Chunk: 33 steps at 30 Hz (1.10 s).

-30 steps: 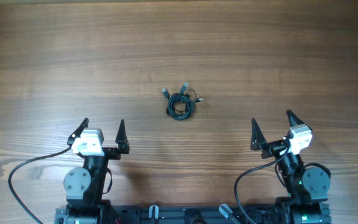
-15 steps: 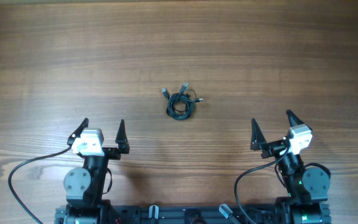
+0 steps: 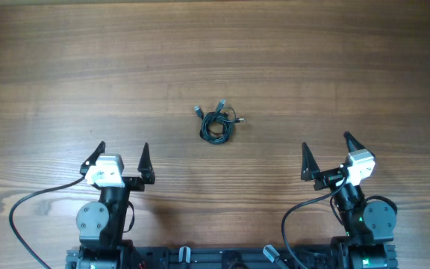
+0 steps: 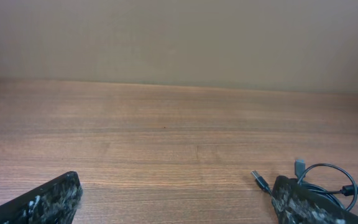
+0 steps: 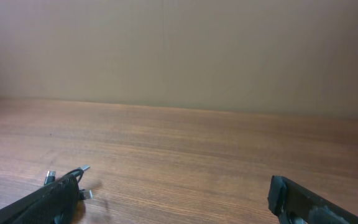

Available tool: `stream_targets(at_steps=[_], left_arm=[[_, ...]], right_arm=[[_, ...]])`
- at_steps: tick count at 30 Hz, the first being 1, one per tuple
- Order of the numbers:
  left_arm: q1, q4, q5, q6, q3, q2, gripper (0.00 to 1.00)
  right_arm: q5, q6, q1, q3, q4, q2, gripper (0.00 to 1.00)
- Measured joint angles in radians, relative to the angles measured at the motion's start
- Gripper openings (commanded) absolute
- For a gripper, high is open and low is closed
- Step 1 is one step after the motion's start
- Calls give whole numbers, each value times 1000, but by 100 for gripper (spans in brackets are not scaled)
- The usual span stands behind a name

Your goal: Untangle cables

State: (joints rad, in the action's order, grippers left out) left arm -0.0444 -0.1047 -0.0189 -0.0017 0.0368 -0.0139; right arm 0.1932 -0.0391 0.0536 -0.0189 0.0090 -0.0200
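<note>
The left fingers (image 3: 145, 158) stood spread wide with nothing between them, their tips well above the bare wood of the bench (image 3: 334, 67). The right fingers (image 3: 305, 161) were spread just as wide and were likewise empty.

The cables (image 3: 216, 124) lay bunched in one small dark coil on the bench, ahead of both pairs of fingers and roughly midway between them, well apart from each. From the left fingers the coil was forward and off to their right; from the right fingers it was forward and off to their left. Several silvery plug ends (image 3: 198, 110) stuck out of the coil on the side away from the fingers.

In the left wrist view the cables (image 4: 325, 182) showed just past the tip of the right-hand finger (image 4: 303, 204), which hid part of the loop, while the other finger (image 4: 48, 202) had only wood in front of it. In the right wrist view the cables (image 5: 73, 172) peeked out behind the left-hand finger (image 5: 42, 202), and the other finger (image 5: 309, 202) had only wood in front of it. A plain beige wall (image 5: 179, 50) rose beyond the far edge of the bench.
</note>
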Motion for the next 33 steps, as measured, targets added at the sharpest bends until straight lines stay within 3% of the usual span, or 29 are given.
stream_targets(at_steps=[10, 14, 19, 23, 30, 33], left_arm=[[0, -29, -84, -90, 130, -102, 100], [0, -39, -157, -121, 249, -304, 100], [-24, -192, -240, -168, 517, -629, 100], [-180, -243, -264, -185, 738, -895, 100], [-412, -98, -276, -188, 774, -1188, 100], [-443, -58, -275, -191, 774, -1299, 86]], right_arm=[[0, 0, 0, 0, 0, 1, 100], [0, 0, 0, 0, 0, 3, 100], [-1, 0, 0, 5, 0, 5, 100], [-3, 0, 0, 7, 0, 6, 100], [-4, 0, 0, 10, 0, 6, 100], [-4, 0, 0, 11, 0, 6, 100]])
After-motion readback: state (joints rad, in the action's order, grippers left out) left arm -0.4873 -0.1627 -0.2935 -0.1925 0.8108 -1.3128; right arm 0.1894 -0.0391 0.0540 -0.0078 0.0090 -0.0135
